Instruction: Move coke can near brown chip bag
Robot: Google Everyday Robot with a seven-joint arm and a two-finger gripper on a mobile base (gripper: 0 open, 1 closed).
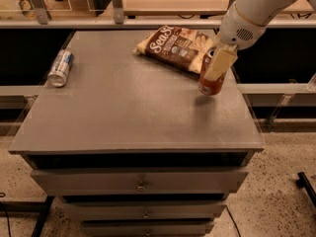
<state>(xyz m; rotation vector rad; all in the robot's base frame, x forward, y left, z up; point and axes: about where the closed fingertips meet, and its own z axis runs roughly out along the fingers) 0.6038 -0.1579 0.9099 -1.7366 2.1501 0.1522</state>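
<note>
The front half of the grey table (123, 127) is bare, open from edge to edge. Beyond it are two cans and one bag. At the right, near the table's edge, the one tool (213, 72) is clenched on the coke can (211, 86), which is tilted, just beside the bag's near-right corner. A silver-and-blue can (61, 68) lies on its side by the left edge. Farthest, the brown chip bag (175, 46) lies flat

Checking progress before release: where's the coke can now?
Camera view, right side of the cabinet top: the coke can is gripped by the gripper, beside the brown chip bag's right end.
</note>
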